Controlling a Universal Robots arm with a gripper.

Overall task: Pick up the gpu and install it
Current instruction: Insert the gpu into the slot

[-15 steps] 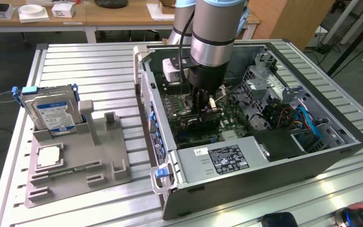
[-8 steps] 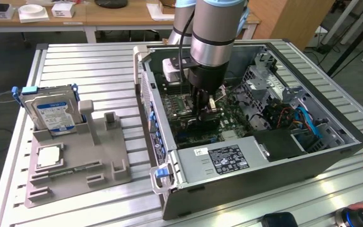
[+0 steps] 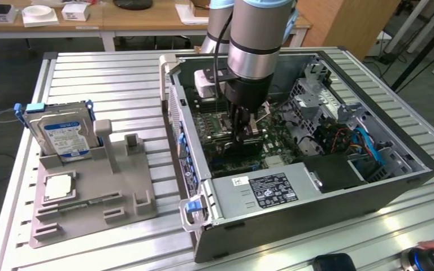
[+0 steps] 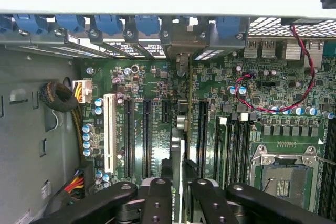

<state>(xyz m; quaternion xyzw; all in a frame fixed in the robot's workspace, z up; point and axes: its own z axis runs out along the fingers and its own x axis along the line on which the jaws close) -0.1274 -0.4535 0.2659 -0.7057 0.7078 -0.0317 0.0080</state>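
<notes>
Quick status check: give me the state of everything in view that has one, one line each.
gpu: edge-on over the motherboard slots, between the jaws.
gripper: inside the case, jaws either side of the gpu.
computer case: on its side, side panel off.
hard drive: upright in the grey holder, outside the case.
CPU socket: empty.

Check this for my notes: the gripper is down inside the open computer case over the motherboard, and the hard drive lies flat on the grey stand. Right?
One slip: the hard drive stands upright in the grey stand, as the exterior view shows. The gripper is inside the computer case.
</notes>
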